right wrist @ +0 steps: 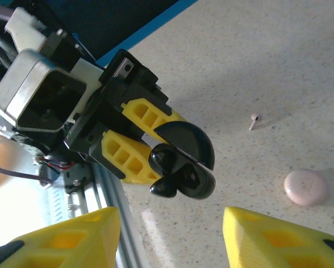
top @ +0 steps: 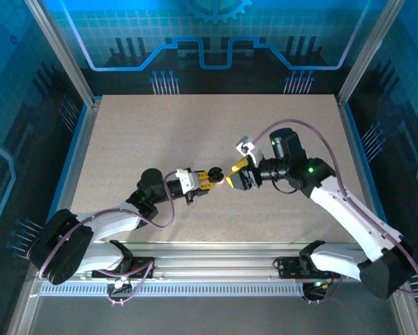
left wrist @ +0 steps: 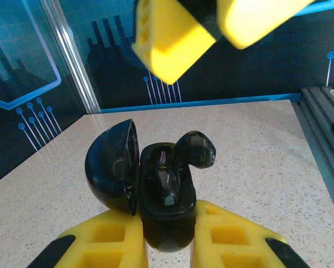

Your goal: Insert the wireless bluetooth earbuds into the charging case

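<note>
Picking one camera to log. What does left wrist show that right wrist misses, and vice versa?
Left wrist, not right: the back wall's blue circuit pattern. Right wrist, not left: a round pink case and a tiny pale earbud lying apart on the table. Both: the left gripper clamping the open black case with a black earbud in it.

Even overhead light leaves the counter (top: pixel 215 132) bright against dim blue walls; shadows there are soft and short; in the left wrist view the right tool (left wrist: pixel 211 28) is blurred at the top edge; the black case (left wrist: pixel 167 206) carries glossy highlights; the right wrist view's lower-left corner washes out white.
</note>
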Robot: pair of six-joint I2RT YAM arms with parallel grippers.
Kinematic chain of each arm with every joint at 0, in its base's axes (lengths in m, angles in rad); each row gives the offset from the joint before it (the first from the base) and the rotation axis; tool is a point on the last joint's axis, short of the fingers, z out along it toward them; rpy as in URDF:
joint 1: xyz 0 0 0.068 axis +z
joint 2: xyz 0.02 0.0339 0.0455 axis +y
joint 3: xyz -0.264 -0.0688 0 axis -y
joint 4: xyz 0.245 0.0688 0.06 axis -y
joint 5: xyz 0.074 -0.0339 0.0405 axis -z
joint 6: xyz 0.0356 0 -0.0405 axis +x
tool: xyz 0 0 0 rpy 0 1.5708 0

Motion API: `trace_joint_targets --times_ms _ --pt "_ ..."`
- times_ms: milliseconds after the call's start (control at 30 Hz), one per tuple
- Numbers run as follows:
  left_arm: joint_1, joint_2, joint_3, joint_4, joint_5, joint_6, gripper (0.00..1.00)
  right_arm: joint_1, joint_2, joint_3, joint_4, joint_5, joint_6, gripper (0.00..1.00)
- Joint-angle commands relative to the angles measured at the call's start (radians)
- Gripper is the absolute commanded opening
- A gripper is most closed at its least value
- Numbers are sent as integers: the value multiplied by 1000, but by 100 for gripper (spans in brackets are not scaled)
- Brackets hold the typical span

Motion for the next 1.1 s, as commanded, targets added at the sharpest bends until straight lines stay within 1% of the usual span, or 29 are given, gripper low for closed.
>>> trace_joint_targets --times_ms 0,133,300,600,867,1067 --pt "-7 -9 28 22 -19 -23 19 43 -35 -43 90 157 59 55" --pt "-7 0 30 29 -17 -33 19 81 -35 -54 88 252 80 60" --pt "-7 3 33 30 -16 -42 19 108 -26 -61 107 280 89 61" --pt "-7 4 36 22 -16 -46 19 130 32 -36 131 261 91 62" --pt "-7 4 37 20 -12 -46 19 130 63 -26 156 231 94 62" --pt "-7 -2 35 17 -14 -46 19 130 78 -10 141 237 87 63"
